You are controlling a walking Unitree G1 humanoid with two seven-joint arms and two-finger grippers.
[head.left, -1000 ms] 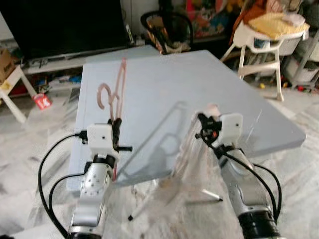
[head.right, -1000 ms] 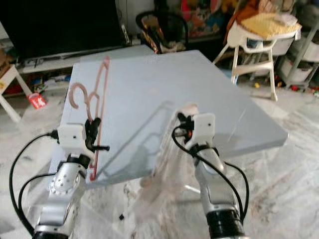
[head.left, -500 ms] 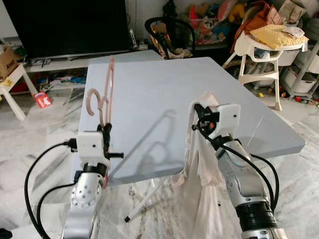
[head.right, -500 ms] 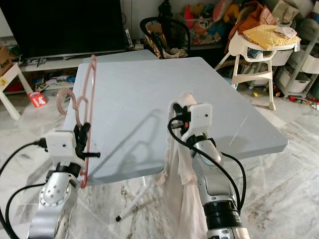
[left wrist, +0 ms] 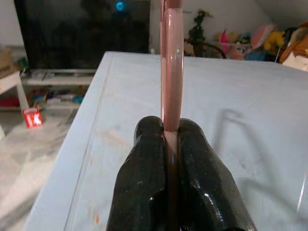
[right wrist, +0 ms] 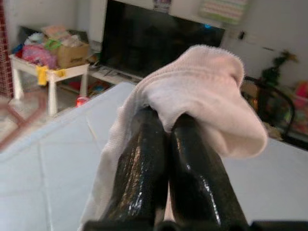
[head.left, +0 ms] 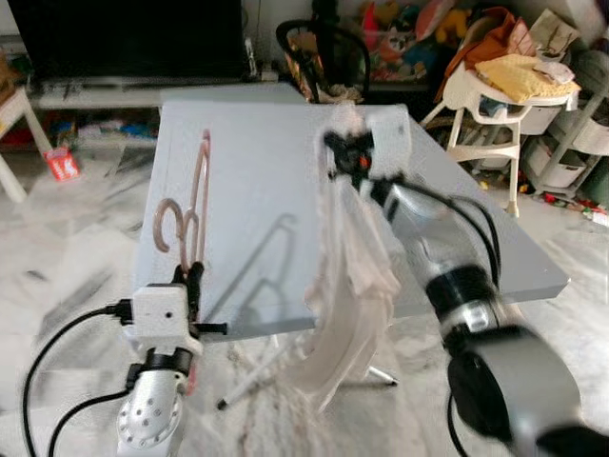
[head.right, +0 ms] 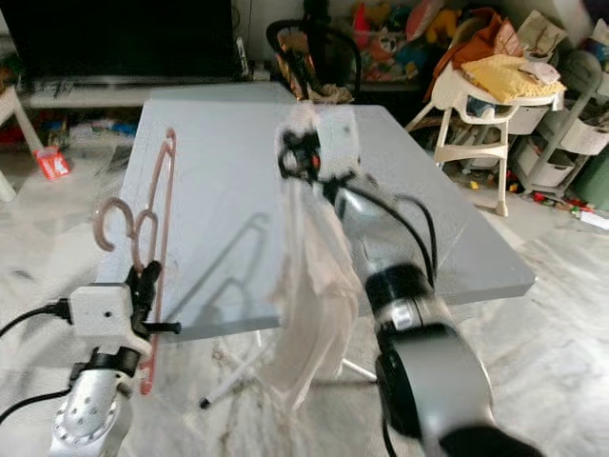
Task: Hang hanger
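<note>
**Hanger and garment held apart, ready to be brought together**

The left gripper (head.left: pixel 195 276) sits at the lower left of the left eye view, its jaws clamped tight on the shoulder of the pink hanger (head.left: pixel 195 205). The hanger stands upright, edge-on to the camera, its hook (head.left: pixel 169 224) curling out to the left over the near left edge of the grey surface (head.left: pixel 247 143). Held this way, the frame stays clear of the surface and open for cloth to be threaded onto it, I judge.

The right gripper (head.left: pixel 335 152) is raised at upper centre of the frame, jaws closed on a bunched fold of the white garment (head.left: pixel 347 286). The right wrist view shows the fabric (right wrist: pixel 202 96) draped over the black fingers (right wrist: pixel 192 163). The rest of the cloth hangs free below, past the near edge of the surface toward the marble floor (head.left: pixel 57 248) (the picture is blurred here, so its outline is uncertain). Lifting it high probably lets it hang straight.

Hanger and garment are well apart. The hanging step looks not yet done, and nothing to hang the hanger from can be made out.
</note>
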